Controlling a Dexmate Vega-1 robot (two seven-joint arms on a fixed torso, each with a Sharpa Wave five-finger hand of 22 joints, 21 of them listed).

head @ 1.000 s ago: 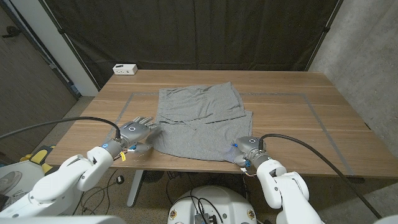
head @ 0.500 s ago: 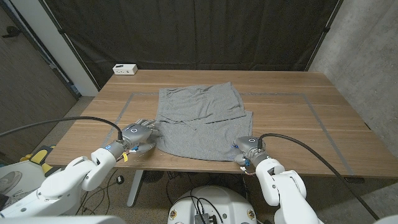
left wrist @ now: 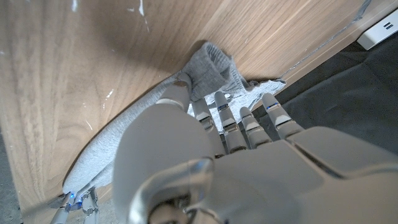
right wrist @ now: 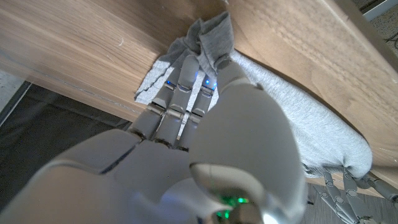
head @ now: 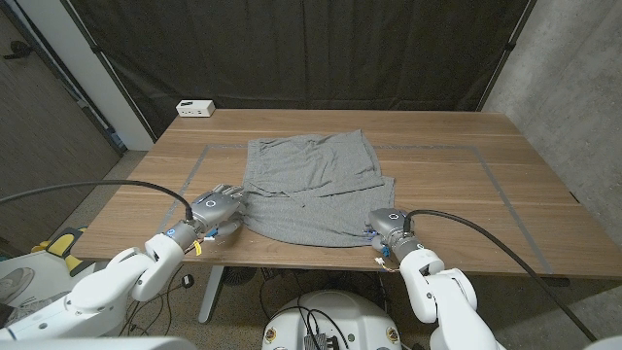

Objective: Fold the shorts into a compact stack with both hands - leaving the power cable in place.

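Your shorts [head: 313,185] lie spread on the table [head: 457,185], slightly toward your left, with their near hem along the front edge. Your left hand [head: 216,208] has the near-left corner: in the left wrist view the fingers [left wrist: 214,115] close around a bunched tuft of grey cloth. Your right hand [head: 387,225] has the near-right corner, and in the right wrist view its fingers [right wrist: 186,74] pinch a raised fold of fabric. So both hands are grasping the hem, one at each end.

The step looks like carrying the near hem over to the far edge for a first fold. Lift both corners together and only just clear of the wood, so the cloth does not drag or twist. Keep the hands level and the hem taut between them; if one leads, the fold will land skewed. Check that each grasp holds both layers, which I cannot tell from here. Lay the hem down on the far edge before you let go.

A white box [head: 195,108] sits at the far-left corner; stay well away from it.
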